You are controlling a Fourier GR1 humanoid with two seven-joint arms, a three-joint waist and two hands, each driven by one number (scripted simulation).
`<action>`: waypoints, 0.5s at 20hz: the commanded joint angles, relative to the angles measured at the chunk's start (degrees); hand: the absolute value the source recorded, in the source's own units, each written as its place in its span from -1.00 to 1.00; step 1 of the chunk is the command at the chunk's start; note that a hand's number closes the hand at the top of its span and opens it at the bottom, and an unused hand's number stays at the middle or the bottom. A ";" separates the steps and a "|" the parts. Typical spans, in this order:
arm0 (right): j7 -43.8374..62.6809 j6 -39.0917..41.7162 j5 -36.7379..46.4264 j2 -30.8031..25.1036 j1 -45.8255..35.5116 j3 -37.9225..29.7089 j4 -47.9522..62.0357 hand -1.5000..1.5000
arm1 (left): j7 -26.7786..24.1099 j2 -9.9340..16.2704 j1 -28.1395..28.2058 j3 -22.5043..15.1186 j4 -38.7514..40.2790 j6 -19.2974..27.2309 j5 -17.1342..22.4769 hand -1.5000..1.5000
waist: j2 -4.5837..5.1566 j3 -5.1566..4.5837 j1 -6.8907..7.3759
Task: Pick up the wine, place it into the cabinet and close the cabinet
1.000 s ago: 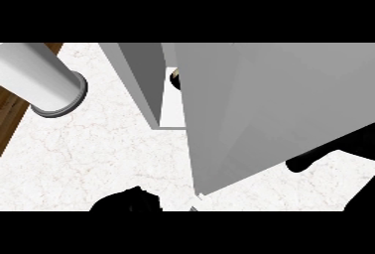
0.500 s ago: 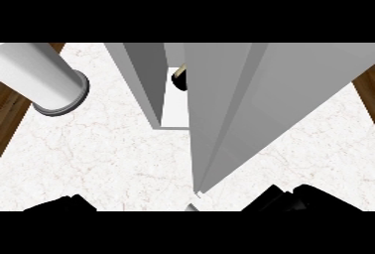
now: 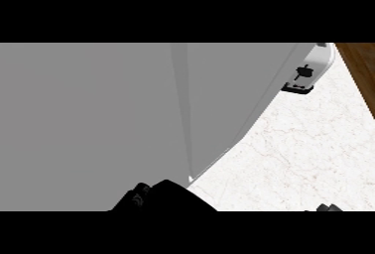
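Swung across, the grey cabinet hides the wine above one robot hand, fingers unreadable.

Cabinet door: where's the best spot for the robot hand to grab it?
Probably the cabinet door's pale edge, slanting down to a corner above the counter. Come from the right, over the counter: the flat grey face shows no handle. The left robot hand is just below that corner.

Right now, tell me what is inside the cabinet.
Nothing inside shows. The grey cabinet fills most of the head view and its panels cover the interior, so any wine is hidden. A black hand sits at its lower edge.
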 commanded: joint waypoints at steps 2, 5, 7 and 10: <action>-5.84 -6.98 3.18 0.41 -10.93 1.92 14.50 1.00 | 0.30 3.01 3.93 6.01 0.32 -7.20 4.35 1.00 | 0.09 0.00 0.70; -10.85 -11.26 2.48 0.42 -13.91 3.96 22.49 1.00 | 2.83 5.59 2.58 10.46 2.27 -11.14 9.75 1.00 | 0.38 0.03 0.63; -10.89 -9.94 0.04 0.42 -19.29 -0.31 28.79 1.00 | 1.56 5.15 3.43 11.73 6.17 -14.60 9.43 1.00 | 0.48 -0.01 0.82; -16.77 -14.70 -0.95 0.43 -21.08 0.46 36.62 1.00 | 2.88 6.22 5.35 13.96 3.86 -16.78 11.96 1.00 | 0.49 0.03 1.68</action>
